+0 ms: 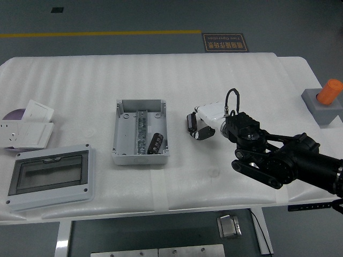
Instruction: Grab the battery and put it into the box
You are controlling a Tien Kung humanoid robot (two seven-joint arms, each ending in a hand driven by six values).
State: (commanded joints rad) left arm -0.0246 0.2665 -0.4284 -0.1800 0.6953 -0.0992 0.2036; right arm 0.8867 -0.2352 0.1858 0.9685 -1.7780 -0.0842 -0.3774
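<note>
right of the box point(140, 131), the right hand point(206, 122) curls on a battery point(190, 122), grip unclear; another battery point(156, 143) lies inside. far right, an orange-capped block point(325, 101).

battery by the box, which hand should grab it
Right. The right hand is already at the battery on the table, just right of the grey box, which already holds one battery. No left arm is in view.
</note>
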